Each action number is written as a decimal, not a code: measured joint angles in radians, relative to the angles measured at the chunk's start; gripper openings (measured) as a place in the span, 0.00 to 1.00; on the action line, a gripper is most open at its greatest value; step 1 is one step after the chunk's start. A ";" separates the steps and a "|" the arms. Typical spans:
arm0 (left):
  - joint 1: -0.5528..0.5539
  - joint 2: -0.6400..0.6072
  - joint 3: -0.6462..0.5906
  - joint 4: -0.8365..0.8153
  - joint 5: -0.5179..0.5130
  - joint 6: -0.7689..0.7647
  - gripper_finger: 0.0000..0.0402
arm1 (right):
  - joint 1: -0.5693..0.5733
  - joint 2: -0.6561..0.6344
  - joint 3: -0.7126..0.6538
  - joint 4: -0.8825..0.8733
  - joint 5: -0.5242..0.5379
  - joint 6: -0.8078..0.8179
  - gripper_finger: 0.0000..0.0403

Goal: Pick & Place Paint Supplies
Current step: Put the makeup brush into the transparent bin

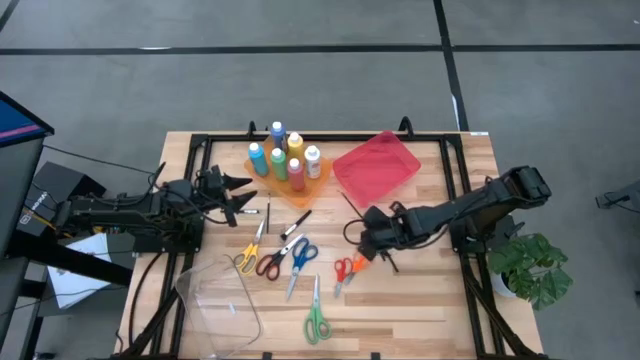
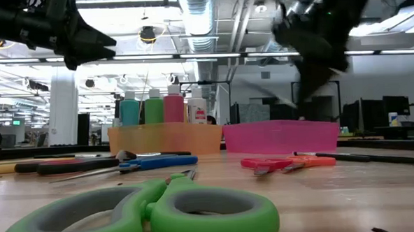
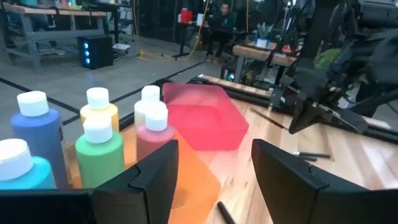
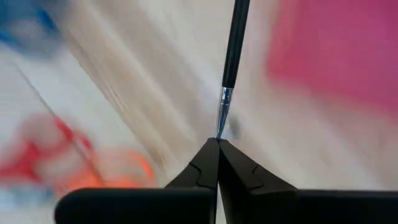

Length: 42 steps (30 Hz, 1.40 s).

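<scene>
Jaws of the right gripper (image 4: 217, 142) are clenched on the tip of a brush (image 4: 233, 53) held above the tabletop (image 1: 420, 310) beside the red tray (image 1: 377, 166), while the left gripper (image 1: 243, 196) waits released near the bottles (image 1: 285, 158).

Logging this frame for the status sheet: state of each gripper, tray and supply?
left gripper: open, empty, facing the paint bottles
right gripper: shut on brush tip
brush: pinched at its bristle end
paint bottles: upright, capped, in orange tray
red tray: empty
clear tray: empty
green scissors: closed, flat on table
</scene>
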 joint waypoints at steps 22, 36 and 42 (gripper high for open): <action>0.000 0.172 -0.218 0.803 0.322 -0.049 0.72 | -0.065 0.053 0.069 1.006 0.036 -0.780 0.00; 0.000 0.530 -0.062 0.867 0.438 -0.047 0.72 | -0.076 0.272 0.207 1.019 -0.054 -0.857 0.00; -0.003 0.642 -0.061 1.047 0.495 -0.046 0.72 | -0.084 0.280 0.206 1.029 -0.082 -0.857 0.00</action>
